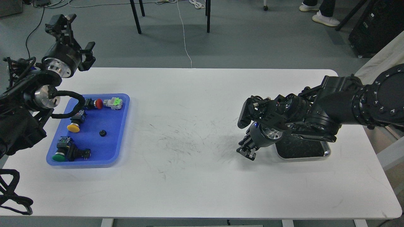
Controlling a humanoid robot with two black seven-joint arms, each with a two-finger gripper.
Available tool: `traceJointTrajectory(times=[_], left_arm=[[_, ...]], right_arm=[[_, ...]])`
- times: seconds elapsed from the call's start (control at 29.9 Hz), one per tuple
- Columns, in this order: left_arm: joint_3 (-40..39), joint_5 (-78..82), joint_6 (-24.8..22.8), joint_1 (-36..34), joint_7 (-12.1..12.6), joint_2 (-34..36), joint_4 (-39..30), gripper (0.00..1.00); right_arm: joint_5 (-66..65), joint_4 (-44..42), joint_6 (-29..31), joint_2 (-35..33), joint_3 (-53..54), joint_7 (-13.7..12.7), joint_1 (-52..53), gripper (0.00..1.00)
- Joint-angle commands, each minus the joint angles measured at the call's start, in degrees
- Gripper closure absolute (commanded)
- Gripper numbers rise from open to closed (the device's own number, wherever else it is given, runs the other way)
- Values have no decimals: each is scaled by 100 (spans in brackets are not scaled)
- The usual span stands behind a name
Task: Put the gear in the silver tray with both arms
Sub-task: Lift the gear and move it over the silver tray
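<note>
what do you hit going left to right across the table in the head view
left pincer → yellow push button → small black gear → blue tray's right rim → right pincer → silver tray

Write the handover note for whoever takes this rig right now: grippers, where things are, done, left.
Left gripper: raised past the table's far left corner, fingers spread, holding nothing.
Right gripper: low over the table, just left of the silver tray; fingers shut, holding nothing.
Gear: small black part lying in the blue tray, among the push buttons.
Silver tray: on the right, partly under the right arm; the visible part holds nothing.
Done: nothing yet, gear not picked up.
Left: pick the gear up, get it across, place it in the silver tray.
</note>
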Motion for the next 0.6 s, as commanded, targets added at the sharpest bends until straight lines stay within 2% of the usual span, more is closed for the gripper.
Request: traceJointTrajectory(times=[0.0, 0.23, 0.57], left_arm=[[0, 0, -9, 42, -1, 10, 0, 2], [0, 0, -9, 33, -1, -8, 0, 2], [8, 9, -9, 51, -1, -34, -9, 2]], right_arm=[[20, -18, 38, -150, 44, 9, 86, 99], [205, -325, 267, -905, 342, 150, 516, 99], [205, -405, 302, -2566, 800, 150, 438, 99]])
